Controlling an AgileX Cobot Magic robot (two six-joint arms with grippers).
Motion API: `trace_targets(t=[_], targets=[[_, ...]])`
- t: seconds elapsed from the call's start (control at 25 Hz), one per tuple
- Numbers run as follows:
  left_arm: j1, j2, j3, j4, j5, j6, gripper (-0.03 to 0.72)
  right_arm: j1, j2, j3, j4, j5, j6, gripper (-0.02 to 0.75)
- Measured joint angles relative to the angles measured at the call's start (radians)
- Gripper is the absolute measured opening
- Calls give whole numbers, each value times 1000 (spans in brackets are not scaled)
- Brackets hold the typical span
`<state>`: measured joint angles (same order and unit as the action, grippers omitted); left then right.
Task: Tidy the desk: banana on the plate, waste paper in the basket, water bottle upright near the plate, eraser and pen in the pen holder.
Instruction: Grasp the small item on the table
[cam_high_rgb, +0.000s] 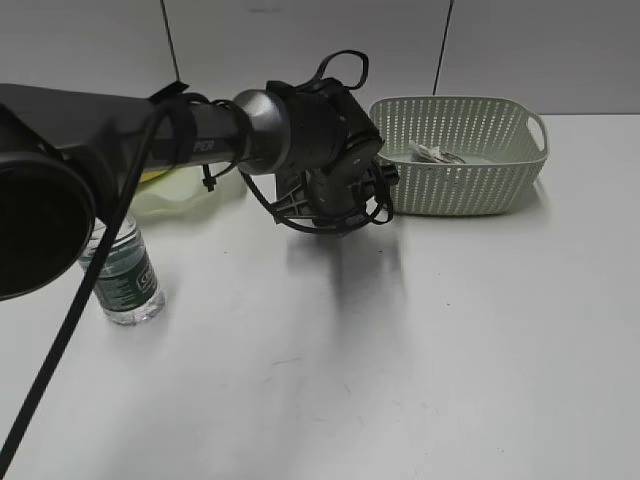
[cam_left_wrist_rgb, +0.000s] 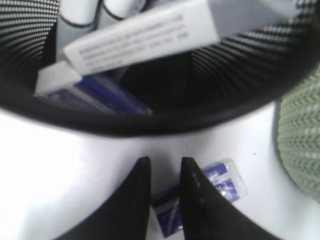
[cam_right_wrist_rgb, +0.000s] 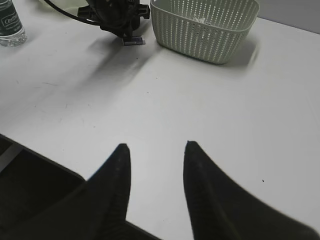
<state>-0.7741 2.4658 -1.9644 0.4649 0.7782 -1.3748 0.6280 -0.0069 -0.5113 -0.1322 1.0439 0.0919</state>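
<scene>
Some waste paper (cam_high_rgb: 436, 153) lies in basket (cam_high_rgb: 470, 185).

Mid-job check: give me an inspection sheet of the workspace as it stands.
Surface: white desk, bare in the middle.
Job's things: water bottle upright by the plate; waste paper in the basket; eraser on the desk beside the pen holder.
Clutter: nothing seen.
Grippers: left gripper fingers over one end of the eraser, grip unclear; right gripper open, empty.
Cables: black cables looped round the left wrist.
Surroundings: pale panelled wall.
</scene>
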Motion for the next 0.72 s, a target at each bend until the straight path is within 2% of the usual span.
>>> trace_targets(t=[0.2, 0.28, 0.44, 0.48, 0.56, 0.72], targets=[[-2, -6, 0, -8, 18, 18, 126, 0, 0, 0, 0, -1, 0, 297], [-3, -7, 0, -12, 17, 35, 184, 0, 0, 0, 0, -1, 0, 297], [-14, -7, 0, -16, 12, 93, 392, 0, 0, 0, 0, -1, 0, 297], [-21, -7, 0, -19, 12, 116, 422, 0, 0, 0, 0, -1, 0, 297], [-40, -4, 2, -11, 9, 169, 458, 0, 0, 0, 0, -1, 0, 297], [-62, -3, 2, 45, -47, 256, 473, 0, 0, 0, 0, -1, 0, 297]])
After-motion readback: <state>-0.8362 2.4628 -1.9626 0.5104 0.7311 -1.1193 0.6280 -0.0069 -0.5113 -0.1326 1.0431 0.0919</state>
